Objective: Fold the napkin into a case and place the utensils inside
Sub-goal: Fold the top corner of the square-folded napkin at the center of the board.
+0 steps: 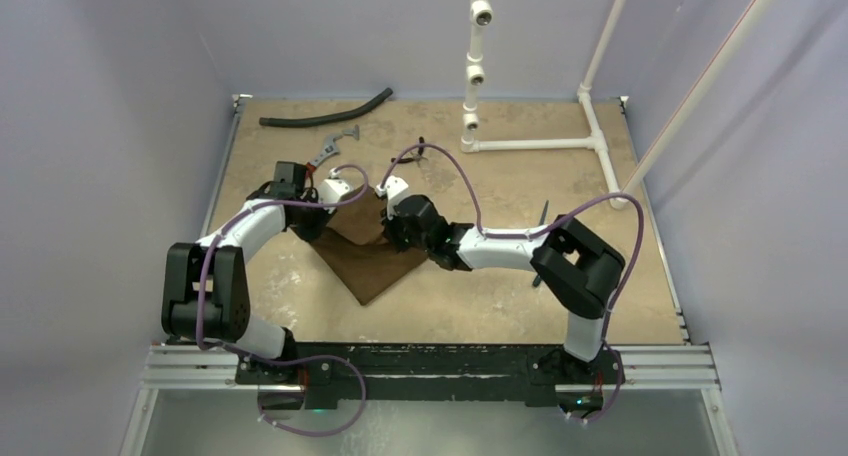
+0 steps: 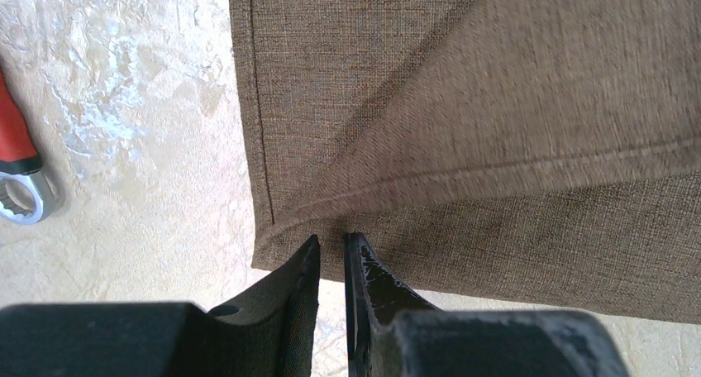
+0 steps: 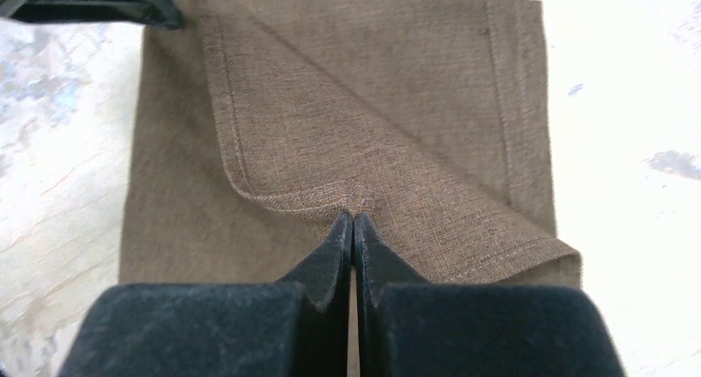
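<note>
A: How many cloths are lying there?
B: One napkin (image 1: 368,256), sitting mid-table with a flap lying doubled over it.
A: And the grippers?
B: Two. The right gripper (image 3: 354,220) is pinching the flap's hem, fingers pressing together. The left gripper (image 2: 332,243) is touching the napkin's edge, showing a slit between its fingers; whether it is gripping is unclear.
A: Around it?
B: One wrench (image 2: 21,174) is lying just far-left. Only the top view is showing one hose (image 1: 325,113), lying along the far edge.
</note>
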{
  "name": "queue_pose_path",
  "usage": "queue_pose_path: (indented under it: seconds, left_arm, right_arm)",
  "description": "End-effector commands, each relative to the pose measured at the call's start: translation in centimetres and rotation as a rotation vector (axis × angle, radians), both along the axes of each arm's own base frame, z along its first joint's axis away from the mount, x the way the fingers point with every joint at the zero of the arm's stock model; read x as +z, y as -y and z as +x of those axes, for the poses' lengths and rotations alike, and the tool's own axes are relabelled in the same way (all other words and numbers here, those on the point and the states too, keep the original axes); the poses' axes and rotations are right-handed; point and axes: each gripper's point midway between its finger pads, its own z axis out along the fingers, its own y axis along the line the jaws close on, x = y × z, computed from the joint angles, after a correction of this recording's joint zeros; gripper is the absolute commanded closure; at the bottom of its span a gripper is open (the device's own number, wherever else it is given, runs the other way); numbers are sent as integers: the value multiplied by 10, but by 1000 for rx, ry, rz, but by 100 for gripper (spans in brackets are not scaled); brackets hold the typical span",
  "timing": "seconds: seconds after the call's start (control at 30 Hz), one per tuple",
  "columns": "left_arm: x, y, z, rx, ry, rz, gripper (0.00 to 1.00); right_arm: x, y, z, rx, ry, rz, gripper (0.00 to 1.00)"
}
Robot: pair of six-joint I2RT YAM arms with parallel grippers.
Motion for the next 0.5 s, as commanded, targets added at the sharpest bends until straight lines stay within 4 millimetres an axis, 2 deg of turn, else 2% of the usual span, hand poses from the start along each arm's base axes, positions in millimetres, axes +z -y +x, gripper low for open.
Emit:
queue_pose_path:
  seconds: [0.0,0.23,0.47]
  left_arm:
    - [14,4,10,3,42,-28,84]
    - [12,3,9,3,36,-22,83]
    - [12,-1,10,11,37,-3,83]
  right_arm:
    - [22,-11,-21,-4,28,77,100]
    - [13,-17,-60,42,-6,67,100]
    - [13,-20,-80,87,-16,64,100]
